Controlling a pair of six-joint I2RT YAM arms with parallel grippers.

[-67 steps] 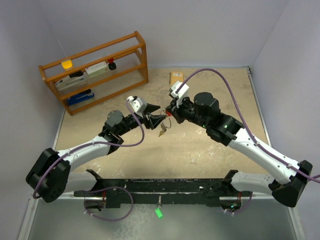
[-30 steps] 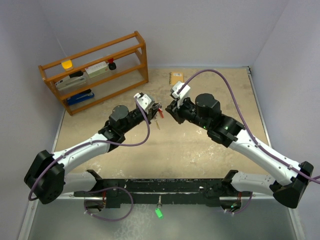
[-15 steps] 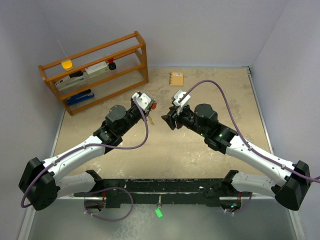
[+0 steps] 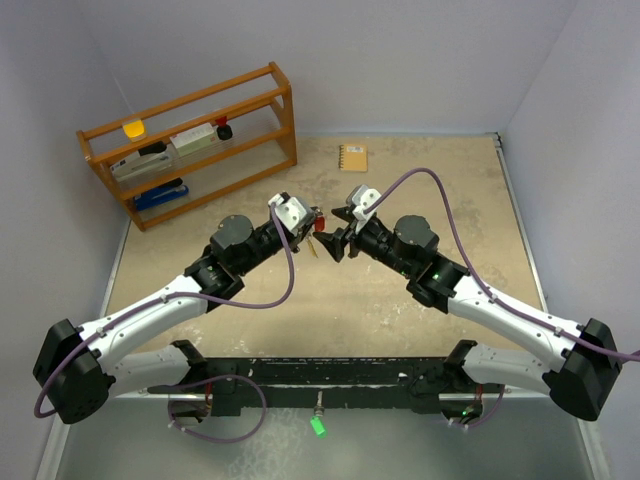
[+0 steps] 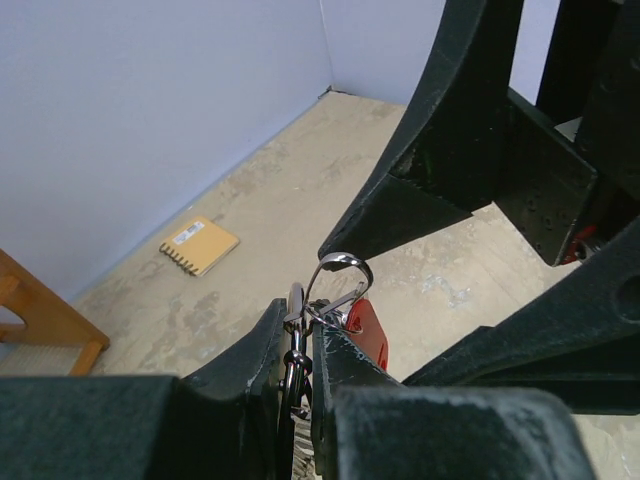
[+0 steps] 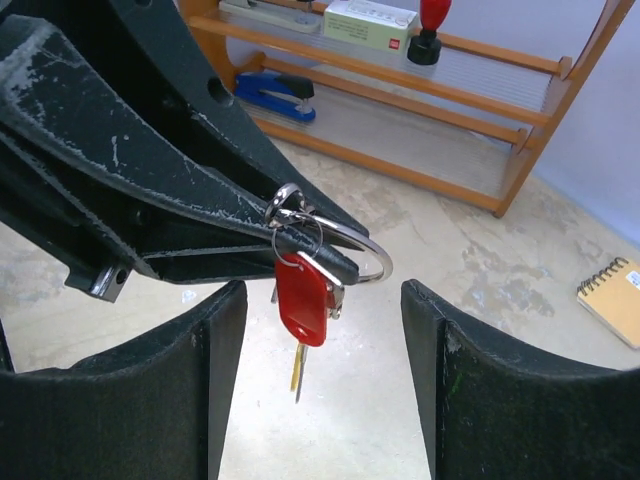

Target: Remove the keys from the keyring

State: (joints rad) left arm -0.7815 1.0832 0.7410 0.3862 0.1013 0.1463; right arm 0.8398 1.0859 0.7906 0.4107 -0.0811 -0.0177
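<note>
The keyring (image 6: 378,256), a thin silver wire ring, is pinched between the shut fingers (image 6: 200,205) of my left gripper (image 5: 305,325) and held above the table. Below it hang the keys: one with a red head (image 6: 302,295), and a pale yellow one (image 6: 297,368) under that. In the left wrist view the ring's loop (image 5: 340,262) sticks out past the fingertips, the red head (image 5: 368,330) to its right. My right gripper (image 6: 322,290) is open, its fingers either side of the hanging keys, touching nothing. From above, both grippers (image 4: 312,222) (image 4: 335,240) meet mid-table.
A small orange notebook (image 4: 353,157) lies on the table near the back wall. A wooden rack (image 4: 190,140) with a stapler, a box and other small items stands at the back left. Walls close in the table on three sides.
The right gripper's jaws have opened wide, and it has moved slightly left and nearer, up to the keys. The left gripper, now shut on the ring, swung back and then forward again.
</note>
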